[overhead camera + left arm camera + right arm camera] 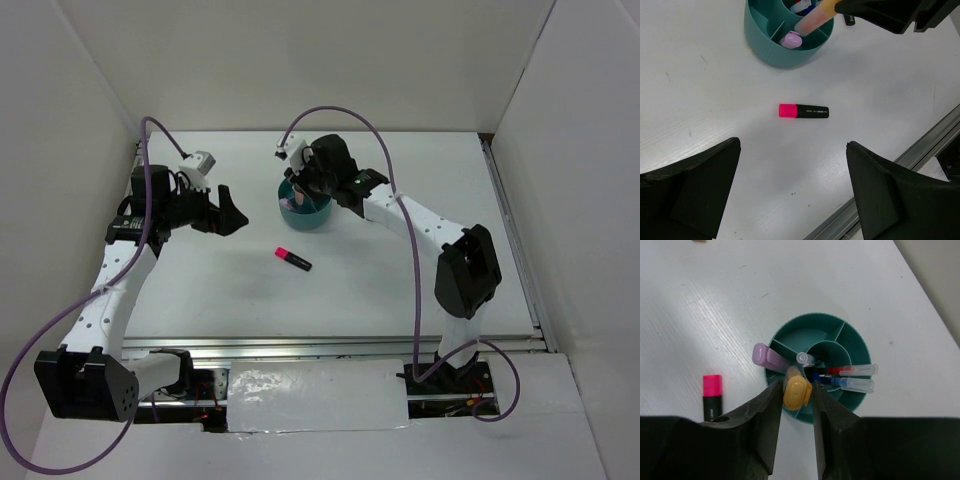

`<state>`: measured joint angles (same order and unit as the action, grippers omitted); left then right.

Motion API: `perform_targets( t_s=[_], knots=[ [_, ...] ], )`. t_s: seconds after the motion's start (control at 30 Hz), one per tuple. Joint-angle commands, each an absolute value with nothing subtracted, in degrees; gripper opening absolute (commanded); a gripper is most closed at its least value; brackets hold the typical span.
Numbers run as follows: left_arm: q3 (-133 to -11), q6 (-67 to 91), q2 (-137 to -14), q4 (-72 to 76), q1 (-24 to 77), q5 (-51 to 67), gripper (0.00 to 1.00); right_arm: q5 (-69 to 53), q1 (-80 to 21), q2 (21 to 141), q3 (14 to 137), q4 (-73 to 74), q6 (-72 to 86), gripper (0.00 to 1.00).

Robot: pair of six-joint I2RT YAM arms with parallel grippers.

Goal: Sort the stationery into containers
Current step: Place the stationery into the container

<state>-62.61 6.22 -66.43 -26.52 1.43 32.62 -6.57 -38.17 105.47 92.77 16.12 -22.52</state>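
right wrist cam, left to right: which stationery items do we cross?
Pink-capped black highlighter → lilac stick → orange stick → thin red pen and thin blue pen, level with each other, in the round teal organizer.

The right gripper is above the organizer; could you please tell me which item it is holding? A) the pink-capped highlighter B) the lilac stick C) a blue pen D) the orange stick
D: the right gripper is closed on the orange stick, whose lower end dips into the organizer, while the pink-capped highlighter lies loose on the table.
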Motion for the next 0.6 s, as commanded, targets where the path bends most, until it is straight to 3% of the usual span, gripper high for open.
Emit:
perform_targets(
  t_s=[0.0, 0.03, 0.13, 0.37, 0.57],
  knots=[
    [-63.02, 5.71, -65.39, -24.43, 1.41, 33.05, 0.99, -6.07, -38.67, 104.50, 93.43, 14.85, -22.50, 0.38],
    [-63.10, 5.71, -65.48, -24.52, 1.41, 33.05, 0.99, -5.98, -38.67, 104.15, 93.43, 15.03, -22.33, 0.49],
    [-63.19, 6.06, -65.39, -24.52, 1.23, 32.87, 0.99, -5.80, -39.11, 102.31, 93.25, 14.85, -21.97, 0.52],
    [-63.28, 5.63, -63.90, -24.79, 0.53, 33.57, 0.99, -10.10, -42.44, 92.92, 90.28, 23.17, -23.46, 0.34],
    [-62.40, 6.33, -63.10, -23.38, 0.26, 34.98, 0.99, -11.87, -51.93, 89.82, 79.65, 30.14, -29.09, 0.33]
  ],
)
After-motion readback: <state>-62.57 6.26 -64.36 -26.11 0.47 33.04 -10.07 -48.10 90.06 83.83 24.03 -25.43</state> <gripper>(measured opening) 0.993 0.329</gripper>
